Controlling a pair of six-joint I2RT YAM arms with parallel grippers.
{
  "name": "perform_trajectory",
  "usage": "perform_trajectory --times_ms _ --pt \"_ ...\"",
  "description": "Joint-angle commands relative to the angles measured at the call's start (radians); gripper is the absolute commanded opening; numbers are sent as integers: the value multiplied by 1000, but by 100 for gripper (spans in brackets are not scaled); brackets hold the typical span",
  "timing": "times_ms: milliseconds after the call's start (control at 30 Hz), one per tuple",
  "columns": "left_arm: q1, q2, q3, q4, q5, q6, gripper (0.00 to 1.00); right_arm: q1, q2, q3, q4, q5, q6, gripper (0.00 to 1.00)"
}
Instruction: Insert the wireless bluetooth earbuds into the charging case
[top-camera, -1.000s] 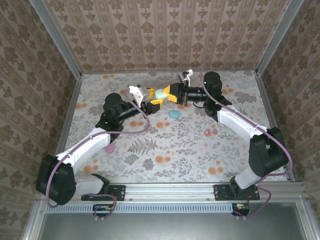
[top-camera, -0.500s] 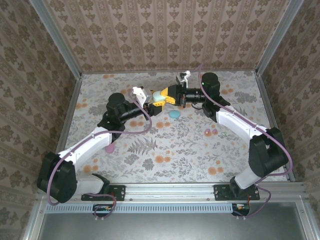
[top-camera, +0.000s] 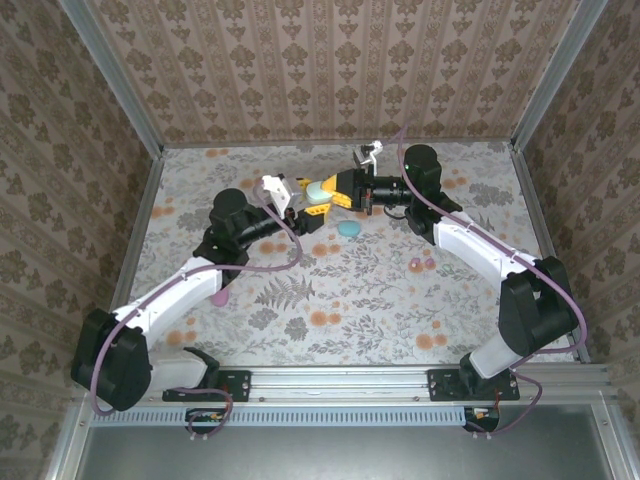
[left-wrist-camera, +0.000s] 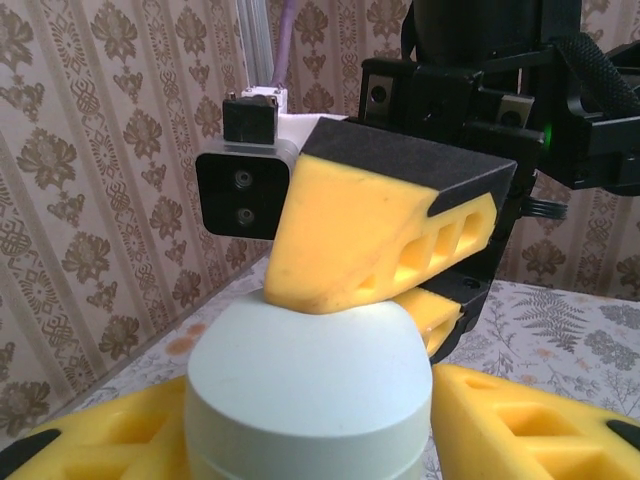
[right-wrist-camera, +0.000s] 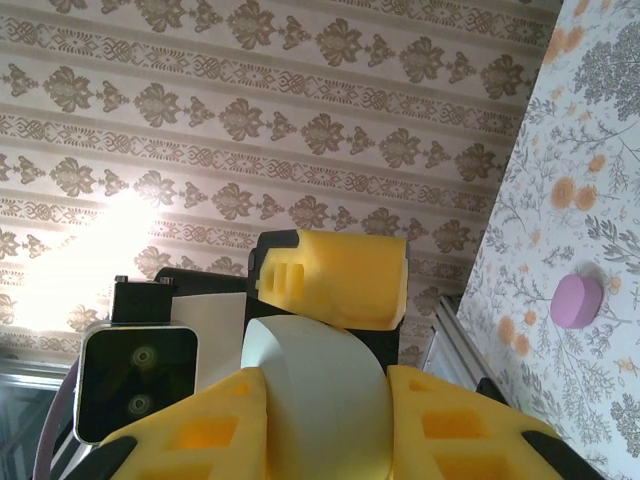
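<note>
Well to the lower left of the charging case (top-camera: 319, 187), a pink round piece (top-camera: 219, 297) lies on the table (top-camera: 340, 320). Your left gripper (top-camera: 309, 194) has the case between its fingers, but you cannot tell whether they press on it. Your right gripper (top-camera: 331, 188) comes in from the opposite side, its fingers clamped on the case. Just below the case lies a cyan piece (top-camera: 349, 228). The earbuds (top-camera: 421, 263) rest to its lower right, well apart from it.
</note>
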Motion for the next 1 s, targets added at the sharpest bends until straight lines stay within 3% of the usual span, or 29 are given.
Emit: perform_trajectory --times_ms 0,700,833,900,967 --pt "-5 -24 -12 39 -8 11 53 -5 -35 -10 25 18 5 26" --pt "-6 -20 -2 50 15 -18 32 -6 -29 -39 78 19 40 29" --pt "-6 -19 5 13 15 6 29 -15 -45 -33 20 39 -14 45" --pt "-5 -17 6 -9 42 14 28 -28 -77 -23 -64 61 -95 58" --pt "-3 -5 13 -24 82 12 28 -45 -118 -7 -173 83 -229 65"
